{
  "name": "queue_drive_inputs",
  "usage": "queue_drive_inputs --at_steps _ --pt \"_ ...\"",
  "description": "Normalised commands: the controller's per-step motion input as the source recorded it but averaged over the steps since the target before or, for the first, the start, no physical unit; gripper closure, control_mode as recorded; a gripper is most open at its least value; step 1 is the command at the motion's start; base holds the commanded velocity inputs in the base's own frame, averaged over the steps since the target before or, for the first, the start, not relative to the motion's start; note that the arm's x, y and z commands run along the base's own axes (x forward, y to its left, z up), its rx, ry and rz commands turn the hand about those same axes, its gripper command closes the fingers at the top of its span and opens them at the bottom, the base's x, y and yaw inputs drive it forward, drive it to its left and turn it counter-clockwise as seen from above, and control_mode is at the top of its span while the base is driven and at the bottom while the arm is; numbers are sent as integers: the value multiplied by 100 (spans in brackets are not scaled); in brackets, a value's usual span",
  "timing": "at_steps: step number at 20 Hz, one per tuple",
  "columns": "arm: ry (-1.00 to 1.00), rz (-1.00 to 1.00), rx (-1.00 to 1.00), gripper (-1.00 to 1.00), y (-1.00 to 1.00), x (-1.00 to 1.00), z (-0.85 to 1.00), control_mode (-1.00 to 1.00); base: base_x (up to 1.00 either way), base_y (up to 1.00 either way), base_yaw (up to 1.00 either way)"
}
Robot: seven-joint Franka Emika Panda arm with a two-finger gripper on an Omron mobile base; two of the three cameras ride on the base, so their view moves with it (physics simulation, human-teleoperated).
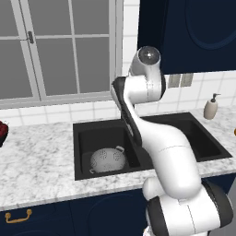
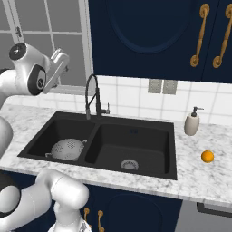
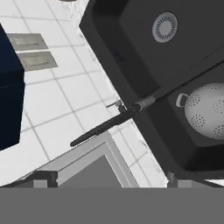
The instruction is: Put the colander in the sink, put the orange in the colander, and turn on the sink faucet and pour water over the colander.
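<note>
The orange (image 2: 207, 157), far right on the counter (image 2: 213, 176), looks small, firm and smooth, best pinched across its middle by the gripper, whose jaws stand spread and empty.

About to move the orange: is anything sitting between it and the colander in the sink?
Nothing visible blocks it. The orange lies on the counter right of the sink; the colander sits in the left basin, past the bare right basin. The soap dispenser stands behind that line.

A white-speckled marble counter (image 2: 213, 181) is seen, into which the black double-basin sink (image 2: 136, 170) is set. Right of the sink, the orange (image 2: 207, 156) and a beige soap dispenser (image 2: 192, 122) are supported directly, well apart.
</note>
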Motion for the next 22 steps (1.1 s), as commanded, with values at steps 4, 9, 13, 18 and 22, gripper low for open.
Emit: queue_drive_inputs --at_steps 4,9,13,18,22 --pt "0 -15 1 -100 -77 -22 11 -100 0 0 0" --pt "0 -18 8 -100 -98 -15 0 -100 0 0 0" --pt "0 -20 7 -100 -100 0 0 -100 0 0 0" --pt "13 -25 5 -100 -100 0 -2 -100 0 0 0" --pt "12 -23 10 -100 -100 0 -5 -100 0 0 0"
